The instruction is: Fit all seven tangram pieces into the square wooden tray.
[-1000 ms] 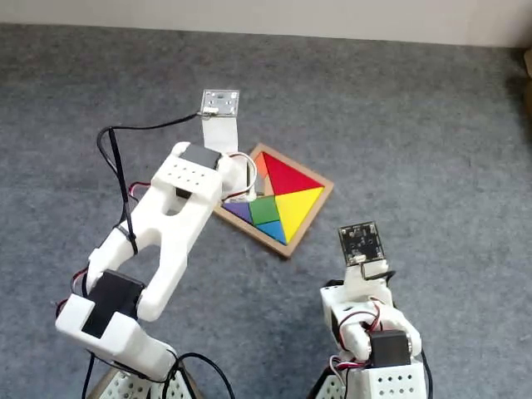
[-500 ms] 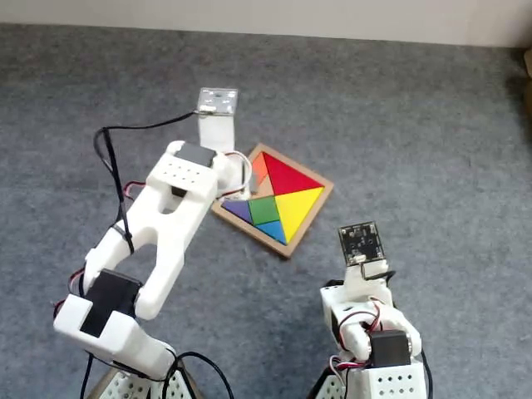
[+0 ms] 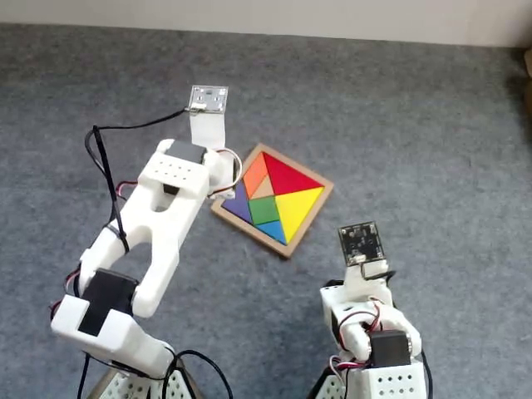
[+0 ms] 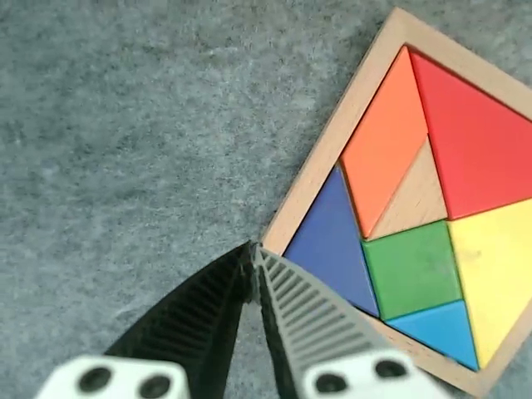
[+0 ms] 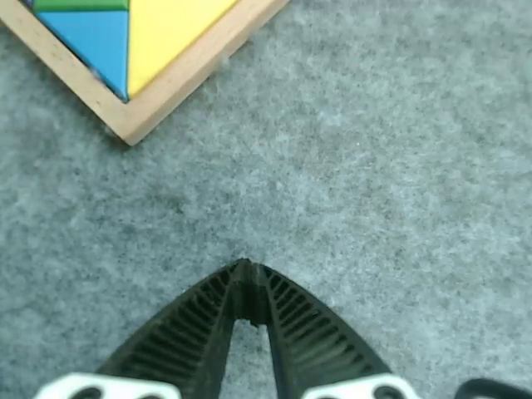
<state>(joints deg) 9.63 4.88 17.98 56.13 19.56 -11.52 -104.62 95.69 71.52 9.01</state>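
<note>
A: So, what is covering the tabletop?

B: Grey, felt-like fabric is spreading across all of it, and its fibres are looking coarse and speckled up close. A pale strip is running along the far edge. A brownish shape is peeking in at the right border, with too little of it showing to tell what it is.

A: And where is the square wooden tray sitting?

B: It is lying flat on the grey fabric near the middle, turned cornerwise like a diamond. An orange piece, a red piece, a yellow piece, a green piece, a light blue piece and an indigo piece are lying inside it, edges meeting. A wood-coloured triangle is showing among the orange, red and green ones. I am not managing to tell whether it is a piece or bare tray floor.

A: How are the tools standing?

B: The left tool is hanging just beside the tray's rim, next to the indigo piece, its jaws pressed together and gripping nothing. The right tool is hovering over bare fabric, apart from the tray's near corner, its jaws likewise pressed together. A black cable is looping beside the left arm.
</note>
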